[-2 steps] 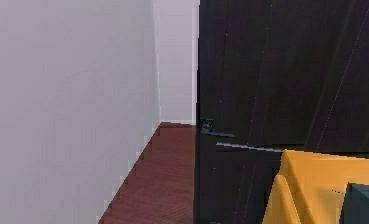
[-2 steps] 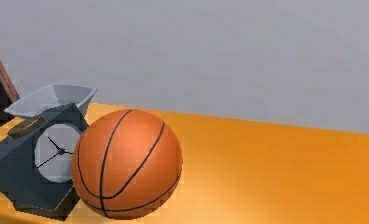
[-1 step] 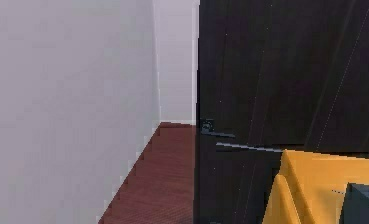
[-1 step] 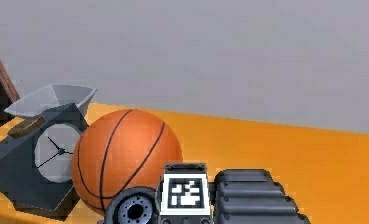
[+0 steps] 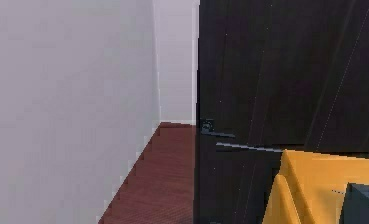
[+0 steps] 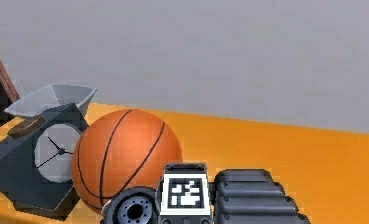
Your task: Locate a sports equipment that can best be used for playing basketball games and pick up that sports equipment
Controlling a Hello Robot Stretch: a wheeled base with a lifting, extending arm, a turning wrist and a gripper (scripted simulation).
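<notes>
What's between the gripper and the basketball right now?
Nothing: in the arm side view the gripper overlaps the lower edge of the basketball, with no other thing between. Contact cannot be told.

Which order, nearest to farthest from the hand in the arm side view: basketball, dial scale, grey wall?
1. Basketball, just above and left of the hand.
2. Dial scale, farther left, past it.
3. Grey wall, at the back, across the top.

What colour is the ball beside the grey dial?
The basketball is orange with black seams; arm side view shows it best.
</notes>
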